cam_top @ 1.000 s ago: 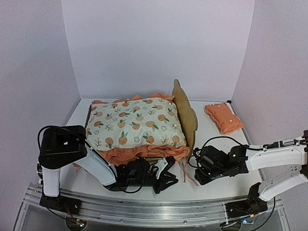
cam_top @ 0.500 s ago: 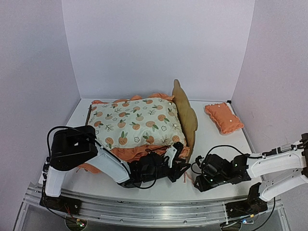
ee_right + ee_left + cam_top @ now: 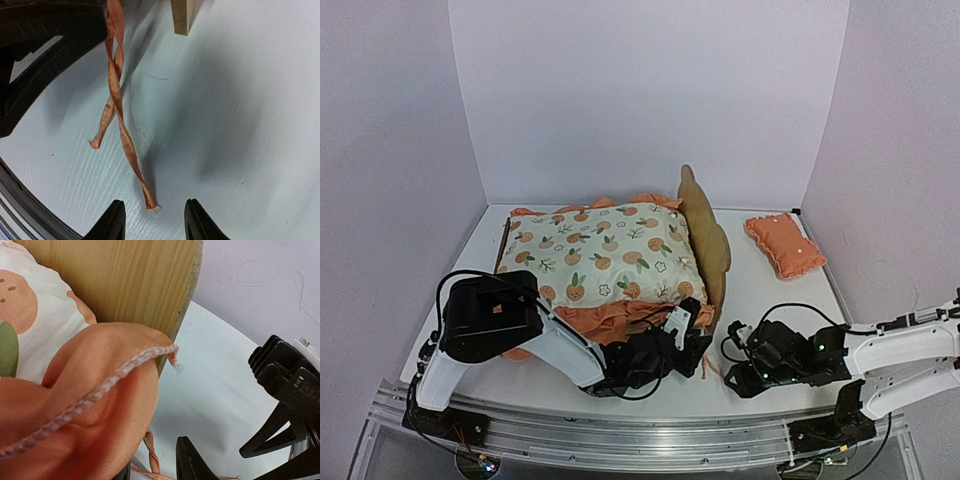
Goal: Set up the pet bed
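Observation:
The pet bed (image 3: pixel 706 238) stands mid-table, its plywood headboard (image 3: pixel 135 285) at the right. An orange-print mattress pad (image 3: pixel 600 255) covers it, and the pad's orange ruffle (image 3: pixel 90 415) hangs over the front corner. My left gripper (image 3: pixel 692 343) is low at that corner. It (image 3: pixel 156 470) is open, with the ruffle draped over its left finger and a thin orange tie just outside the jaws. My right gripper (image 3: pixel 733 368) faces it from the right, open (image 3: pixel 154 220), just short of the tie's frayed end (image 3: pixel 150 204) on the table.
A small orange pillow (image 3: pixel 785 243) lies at the back right near the wall. A leg of the bed (image 3: pixel 182 17) stands ahead of the right gripper. The two grippers are close together (image 3: pixel 285 390). White walls enclose the table on three sides.
My left gripper has moved right and back, up to the bed's front right corner. My right gripper has drawn back toward the near edge. Both jaws stand a little wider.

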